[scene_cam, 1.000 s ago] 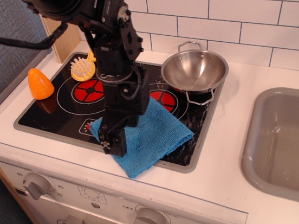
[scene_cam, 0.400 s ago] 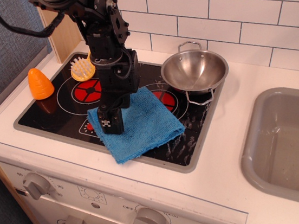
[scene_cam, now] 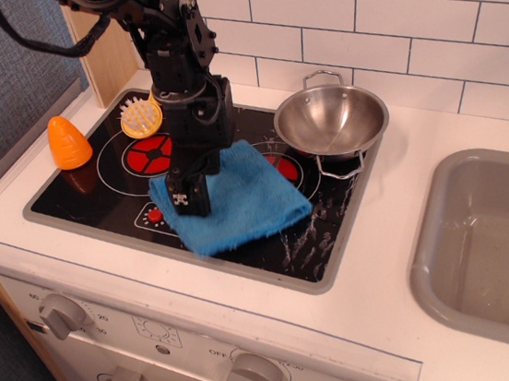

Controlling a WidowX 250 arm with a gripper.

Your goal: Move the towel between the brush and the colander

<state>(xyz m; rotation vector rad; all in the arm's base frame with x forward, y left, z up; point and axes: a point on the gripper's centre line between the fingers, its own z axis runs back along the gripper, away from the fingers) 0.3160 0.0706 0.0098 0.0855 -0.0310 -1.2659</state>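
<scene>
The blue towel (scene_cam: pixel 242 199) lies on the black stovetop (scene_cam: pixel 97 191), front centre, between the two red burners' area and the front rim. My gripper (scene_cam: pixel 188 199) points down at the towel's left edge and appears shut on it. The yellow brush (scene_cam: pixel 141 118) lies at the stove's back left, partly behind my arm. The shiny steel colander (scene_cam: pixel 332 121) sits at the back right of the stove, just beyond the towel's far corner.
An orange cone-shaped toy (scene_cam: pixel 68 142) stands at the stove's left edge. A grey sink (scene_cam: pixel 493 245) is at the right. White tiled wall behind; oven knobs (scene_cam: pixel 61 315) below the front edge.
My gripper has dragged the towel back and to the left, away from the front rim; the towel sits further up the stove and closer to the brush.
</scene>
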